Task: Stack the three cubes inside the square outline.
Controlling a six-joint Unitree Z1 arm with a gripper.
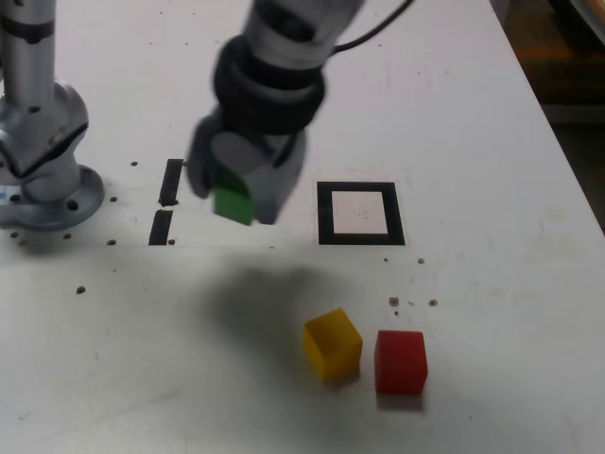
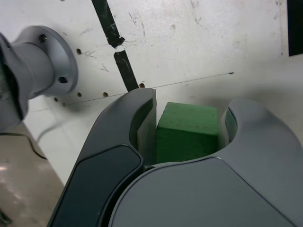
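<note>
My gripper (image 1: 236, 194) is shut on the green cube (image 1: 233, 201) and holds it in the air above the white table, to the exterior view's left of the square outline (image 1: 360, 213). In the wrist view the green cube (image 2: 187, 130) sits squeezed between the two grey fingers (image 2: 142, 123), and the gripper (image 2: 188, 124) hangs over the table. The outline's pale centre is bare. The yellow cube (image 1: 332, 344) and the red cube (image 1: 400, 361) rest side by side on the table, nearer the camera than the outline.
Two short black bars (image 1: 166, 203) lie on the table (image 1: 492, 142) to the exterior view's left of the gripper. The arm's round metal base (image 1: 47, 180) stands at the far left. Small holes dot the table. The table's edge runs down the right side.
</note>
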